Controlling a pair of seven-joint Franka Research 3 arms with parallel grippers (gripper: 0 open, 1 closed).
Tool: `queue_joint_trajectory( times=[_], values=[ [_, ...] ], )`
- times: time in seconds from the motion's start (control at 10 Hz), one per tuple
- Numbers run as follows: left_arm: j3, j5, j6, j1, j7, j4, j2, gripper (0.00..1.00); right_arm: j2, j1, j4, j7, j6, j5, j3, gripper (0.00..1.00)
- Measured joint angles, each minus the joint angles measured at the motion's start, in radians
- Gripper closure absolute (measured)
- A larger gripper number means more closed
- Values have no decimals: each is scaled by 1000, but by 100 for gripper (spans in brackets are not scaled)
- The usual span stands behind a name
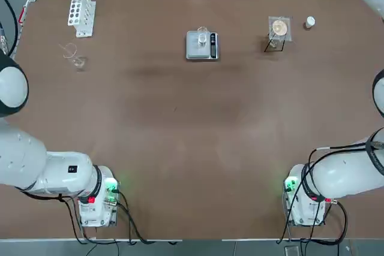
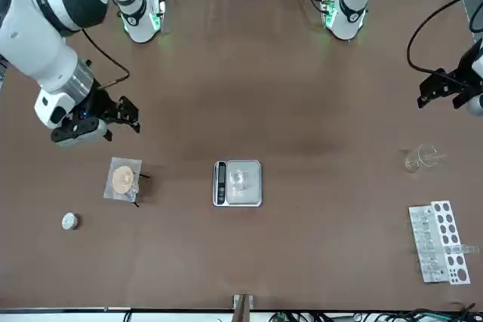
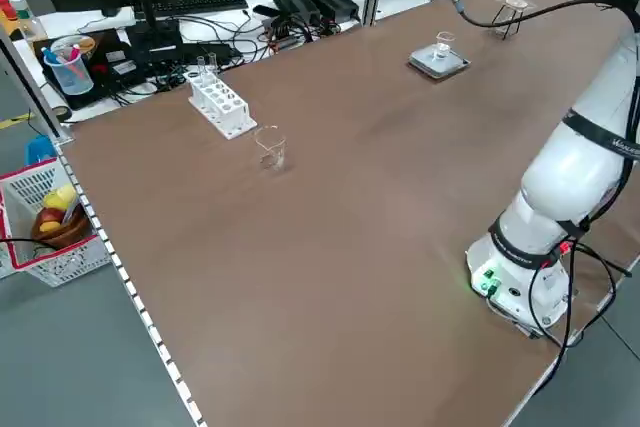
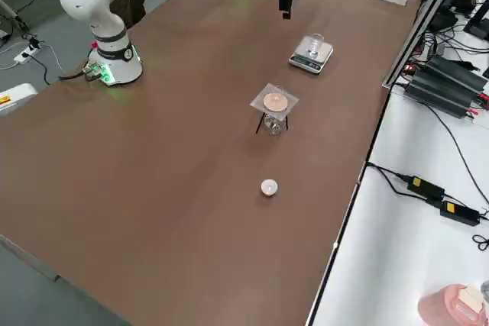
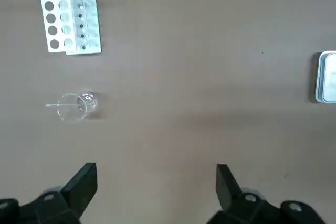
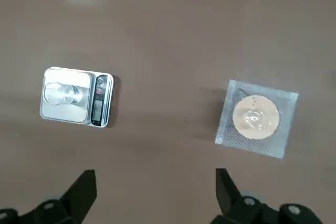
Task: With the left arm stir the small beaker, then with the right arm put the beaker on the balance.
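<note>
On the balance [image 2: 238,183], tiny clear small beaker [image 2: 238,179], upright

This is a lab where robots get tested. Two white robot arms [image 2: 53,28] sit bolted to a big brown table [image 1: 180,136]. On the table are science things: a white rack for test tubes [image 1: 81,11], a little glass cup [image 1: 75,58] and a small silver scale [image 1: 202,45]. Beside the table, a bench [image 3: 150,17] holds a keyboard, a screen, black power boxes and lots of tangled wires.
</note>
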Motion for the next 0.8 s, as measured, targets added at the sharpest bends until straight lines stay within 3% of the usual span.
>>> queue_joint_trajectory(
  times=[0.5,0.8],
  values=[
    [0,0,0,0,0,0,0,0,-14,-113,252,80,-333,-99,-2,0],
    [-1,0,0,-1,0,0,0,0,-15,-216,295,75,-362,-140,-3,0]
  ],
)
